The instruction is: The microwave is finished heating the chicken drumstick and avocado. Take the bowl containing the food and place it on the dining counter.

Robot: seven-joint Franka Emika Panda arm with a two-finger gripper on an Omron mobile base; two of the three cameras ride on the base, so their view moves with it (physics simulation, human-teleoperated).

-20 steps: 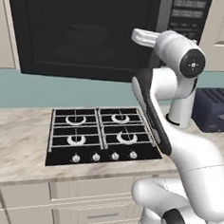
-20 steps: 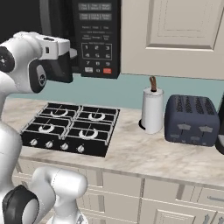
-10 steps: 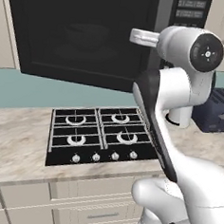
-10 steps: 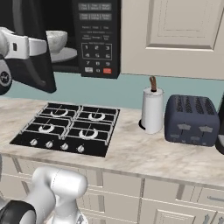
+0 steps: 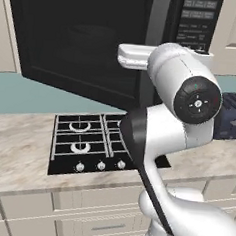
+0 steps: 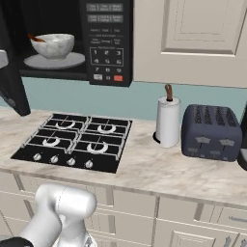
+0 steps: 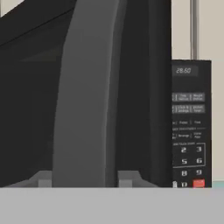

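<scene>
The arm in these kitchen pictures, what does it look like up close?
The arm is made of glossy white rounded shells with dark bands at the joints. A round black cap on one joint carries small markings and a green dot. The end effector's two small finger tips are grey.

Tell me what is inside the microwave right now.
Inside the microwave, a marbled bowl sits on a pale round plate. A reddish-brown drumstick end pokes over the bowl's rim. The bowl's wall covers the rest of its contents, so no avocado can be seen.
</scene>
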